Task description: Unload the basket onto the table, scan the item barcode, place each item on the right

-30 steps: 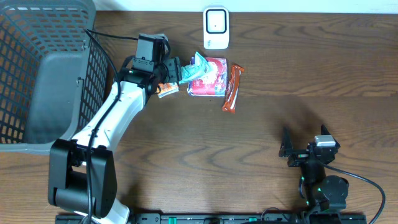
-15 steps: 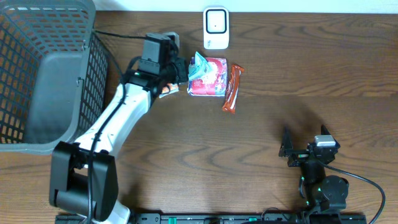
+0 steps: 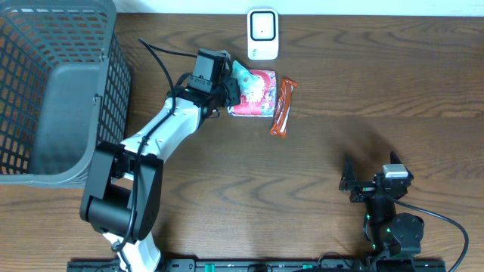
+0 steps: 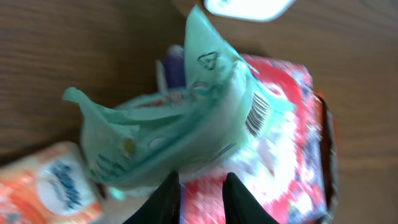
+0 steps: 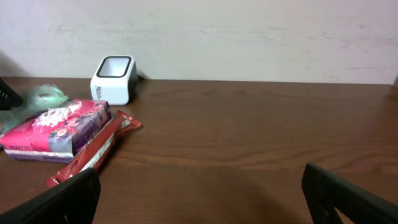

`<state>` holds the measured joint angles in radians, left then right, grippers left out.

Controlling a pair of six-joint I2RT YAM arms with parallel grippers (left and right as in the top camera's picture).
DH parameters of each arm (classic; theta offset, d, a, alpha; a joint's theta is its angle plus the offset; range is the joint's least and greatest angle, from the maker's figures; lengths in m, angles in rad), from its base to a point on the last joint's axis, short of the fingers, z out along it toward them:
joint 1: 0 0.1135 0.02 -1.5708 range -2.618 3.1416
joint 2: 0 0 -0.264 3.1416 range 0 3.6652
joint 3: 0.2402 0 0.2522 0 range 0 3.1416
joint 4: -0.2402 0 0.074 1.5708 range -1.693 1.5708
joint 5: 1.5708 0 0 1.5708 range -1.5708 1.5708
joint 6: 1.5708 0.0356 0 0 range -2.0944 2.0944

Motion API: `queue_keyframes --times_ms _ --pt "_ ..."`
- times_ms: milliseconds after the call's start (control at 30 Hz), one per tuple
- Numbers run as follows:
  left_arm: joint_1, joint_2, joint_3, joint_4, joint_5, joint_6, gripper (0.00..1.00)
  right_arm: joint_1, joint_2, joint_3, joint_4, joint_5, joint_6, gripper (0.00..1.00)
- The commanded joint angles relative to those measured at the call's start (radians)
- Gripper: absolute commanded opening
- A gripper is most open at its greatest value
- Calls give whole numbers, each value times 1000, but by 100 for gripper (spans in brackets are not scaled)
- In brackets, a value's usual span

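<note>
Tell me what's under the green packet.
Under the green packet lies a red-and-pink pack, partly covered. An orange packet shows beside it; whatever else sits beneath is hidden.

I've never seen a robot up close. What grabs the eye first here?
The white left arm stretches across the dark wooden table, its pincer empty beside a crumpled green packet above a red pack, just below a white scanner. A big grey mesh basket fills the left corner, while the right pincer sits wide open.
</note>
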<state>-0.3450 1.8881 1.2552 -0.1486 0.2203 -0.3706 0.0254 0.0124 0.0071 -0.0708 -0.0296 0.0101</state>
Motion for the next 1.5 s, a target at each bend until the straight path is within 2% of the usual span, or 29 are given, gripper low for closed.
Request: queue_keyframes --times_ms 0,67,267,300,367,400,567,700,900,1033,1167,1333,1467 --pt "27 14 -1 40 -135 -9 25 -1 -5 -2 -4 1 -11 99" --pt "43 12 -1 69 -178 -9 26 -1 -5 -2 -4 1 -11 99" --pt "94 -74 -1 98 -177 -9 31 -1 -5 -2 -4 1 -11 99" --pt "95 -100 -1 98 -177 -9 38 -1 -5 -2 -4 1 -11 99" --pt "96 -165 -1 98 -176 -9 61 -1 -5 -2 -4 1 -11 99" --pt "96 -204 -1 93 -176 -9 67 -1 -5 -2 -4 1 -11 99" --pt "93 -406 -1 -34 -177 -9 89 -1 -5 -2 -4 1 -11 99" --pt "93 -519 -1 -213 -177 -9 99 -1 -5 -2 -4 1 -11 99" --pt "93 -596 -1 -602 -177 -9 98 -1 -5 -2 -4 1 -11 99" --pt "93 -588 -1 -770 -176 -9 98 -1 -5 -2 -4 1 -11 99" --pt "93 -584 -2 -863 -177 -9 98 -1 -5 -2 -4 1 -11 99" --pt "93 -584 -1 -868 -177 -9 98 -1 -5 -2 1 1 -11 99" --pt "93 -584 -1 -868 -177 -9 98 0 -5 -2 53 -56 46 99"
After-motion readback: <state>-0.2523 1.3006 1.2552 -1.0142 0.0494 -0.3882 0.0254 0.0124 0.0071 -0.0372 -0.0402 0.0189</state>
